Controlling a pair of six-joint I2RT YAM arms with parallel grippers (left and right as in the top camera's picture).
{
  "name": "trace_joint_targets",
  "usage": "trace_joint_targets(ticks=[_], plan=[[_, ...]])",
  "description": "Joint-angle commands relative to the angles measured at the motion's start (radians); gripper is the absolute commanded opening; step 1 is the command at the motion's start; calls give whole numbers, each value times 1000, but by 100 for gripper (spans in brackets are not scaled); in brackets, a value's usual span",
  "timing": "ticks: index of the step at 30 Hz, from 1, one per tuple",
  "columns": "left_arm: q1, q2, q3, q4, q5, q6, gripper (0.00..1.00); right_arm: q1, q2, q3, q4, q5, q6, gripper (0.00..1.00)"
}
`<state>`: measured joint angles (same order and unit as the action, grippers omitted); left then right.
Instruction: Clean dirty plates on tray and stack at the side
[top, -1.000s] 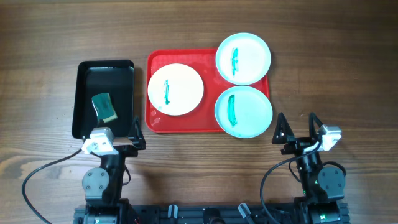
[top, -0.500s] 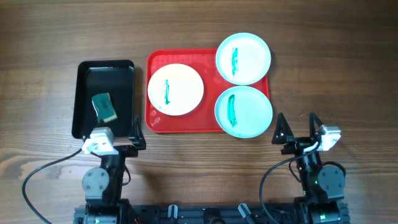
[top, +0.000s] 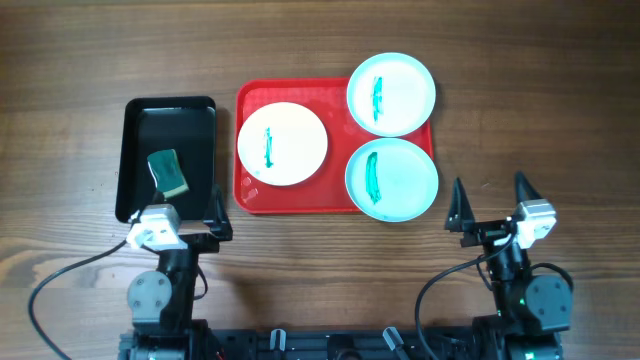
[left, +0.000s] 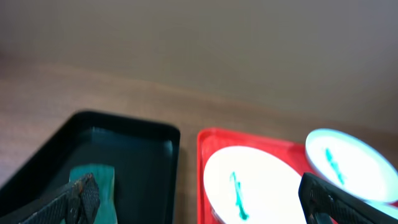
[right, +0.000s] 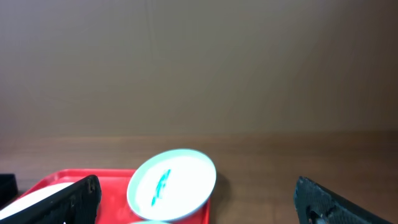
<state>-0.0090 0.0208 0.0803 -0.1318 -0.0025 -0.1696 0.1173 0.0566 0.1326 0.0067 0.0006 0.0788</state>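
Note:
The red tray lies mid-table. On it sit a white plate and two pale aqua plates, one at the back right and one at the front right. Each has a green smear. My left gripper is open and empty, near the table's front, by the black tray's front edge. My right gripper is open and empty, right of the front aqua plate. The left wrist view shows the white plate and an aqua plate ahead. The right wrist view shows the back aqua plate.
A black tray stands left of the red tray and holds a green sponge. The sponge also shows in the left wrist view, near my left finger. Bare wood surrounds both trays.
My right arm has shifted slightly right and upward. My left arm has barely moved. The plates, trays and sponge have not moved.

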Motion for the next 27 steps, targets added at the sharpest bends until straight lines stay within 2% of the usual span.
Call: trace_joint_targets(ticks=[1, 9, 15, 18, 22, 25, 27], plan=[[5, 66, 133, -27, -33, 5, 100, 4, 90, 99, 4, -1, -50, 100], [5, 415, 465, -211, -32, 5, 100, 4, 461, 394, -56, -109, -50, 100], [5, 750, 826, -501, -32, 0, 100, 4, 755, 681, -270, -221, -52, 100], [5, 950, 1027, -688, -32, -49, 100, 4, 901, 843, -424, -270, -52, 100], [5, 1170, 1250, -891, 52, -55, 100, 4, 1069, 1038, -663, -305, -52, 100], [5, 1260, 1285, -895, 103, -55, 100, 3, 1149, 1088, -694, -286, -51, 100], [5, 1302, 1285, -896, 118, -55, 100, 3, 1188, 1088, -668, -340, 43, 100]])
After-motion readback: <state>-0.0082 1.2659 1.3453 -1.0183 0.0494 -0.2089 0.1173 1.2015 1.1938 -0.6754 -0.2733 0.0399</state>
